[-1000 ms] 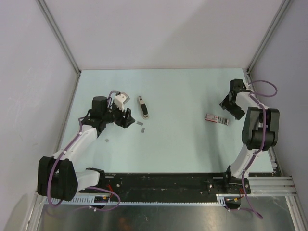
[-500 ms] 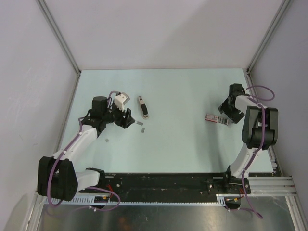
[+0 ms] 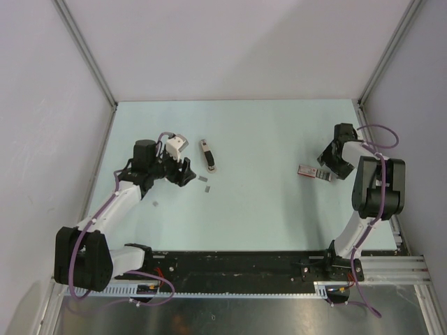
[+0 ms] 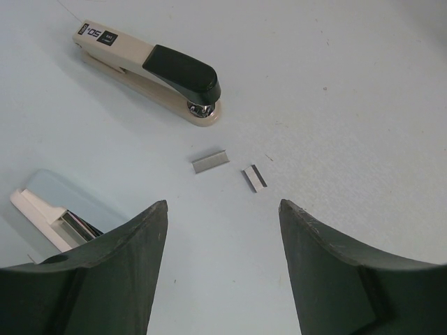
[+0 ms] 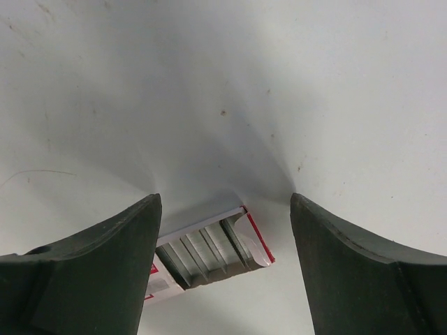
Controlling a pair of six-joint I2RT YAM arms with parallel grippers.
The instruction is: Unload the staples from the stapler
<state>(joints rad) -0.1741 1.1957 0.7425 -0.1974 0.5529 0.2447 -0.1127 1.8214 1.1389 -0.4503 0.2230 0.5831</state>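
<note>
The stapler (image 3: 208, 155) is lying flat on the pale bench (image 3: 265, 209), left of the middle and toward the far side. Its long axis is running mostly far-to-near, leaning a little so that the near end is sitting slightly further right. In the left wrist view (image 4: 150, 70) its dark-capped nose with the shiny metal tip is pointing toward the near edge, and the cream tail is pointing away. Two short grey strips of staples (image 4: 211, 161) are lying loose on the bench just off that nose, close together but not touching each other or the stapler. The left fingers (image 4: 112, 272) are hovering low, spread wide and gripping nothing, with the staples showing in the gap between them and the stapler just beyond. Well apart on the right side, the right fingers (image 5: 91, 272) are partly closed and down at bench level, around a small red-and-white box (image 5: 209, 248) lying open with grey strips inside.
</note>
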